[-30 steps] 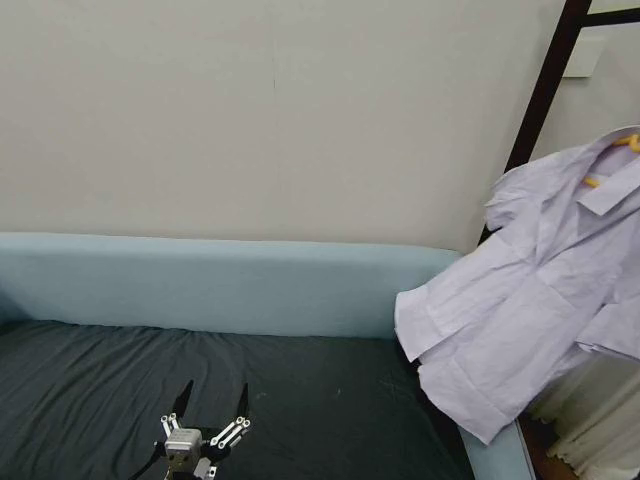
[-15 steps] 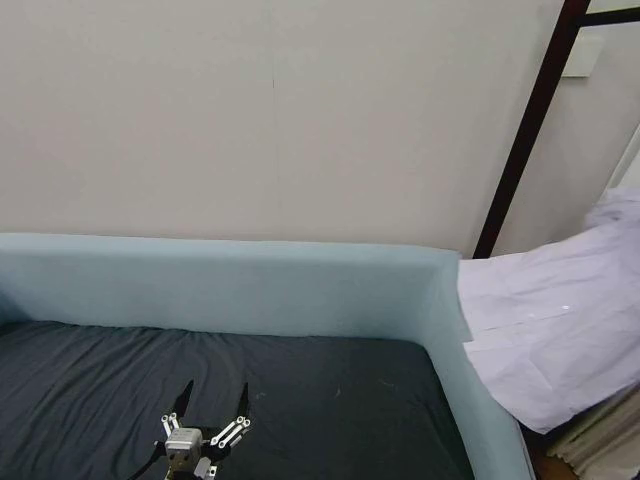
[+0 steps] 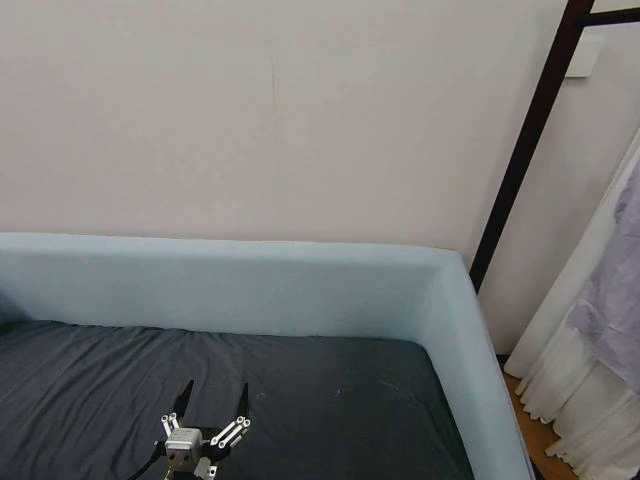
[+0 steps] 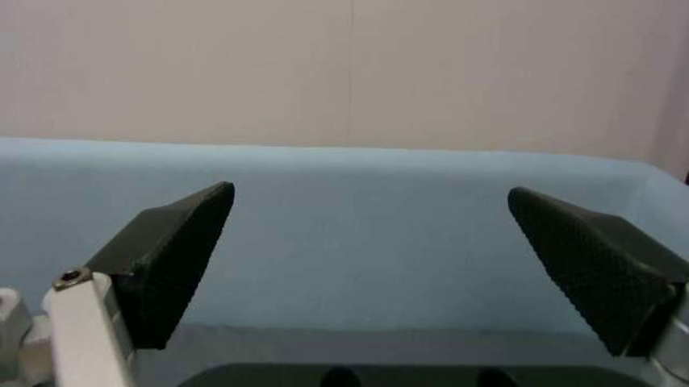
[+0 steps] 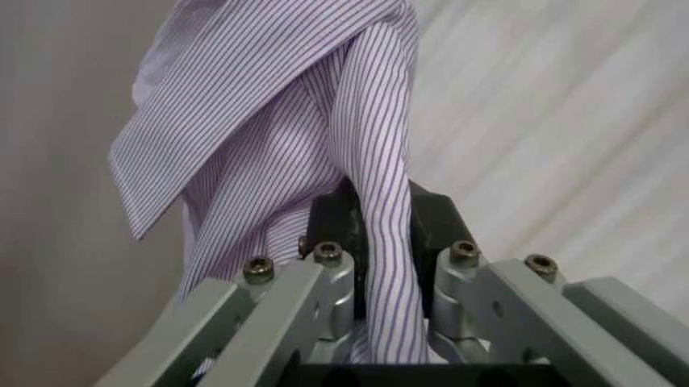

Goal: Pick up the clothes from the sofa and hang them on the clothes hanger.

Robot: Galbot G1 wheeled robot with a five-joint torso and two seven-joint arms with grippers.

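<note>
A white shirt with fine purple stripes (image 5: 269,145) hangs bunched in my right gripper (image 5: 382,234), whose dark pads are shut on a fold of it. In the head view a strip of the shirt (image 3: 622,290) shows at the far right edge, beyond the end of the sofa. The sofa (image 3: 230,285) has a light blue backrest and a dark seat with nothing lying on it. My left gripper (image 3: 215,390) hovers low over the seat near the front, fingers spread open and holding nothing. Its wrist view looks between the fingertips of the left gripper (image 4: 369,193) at the backrest.
A dark slanted rack pole (image 3: 525,150) rises behind the sofa's right end. White pleated curtain (image 3: 580,400) hangs to the floor at the right, beside the shirt. A plain wall stands behind the sofa.
The shirt has swung right, from draping over the sofa's right end to the frame's far right edge. The left gripper has stayed in place.
</note>
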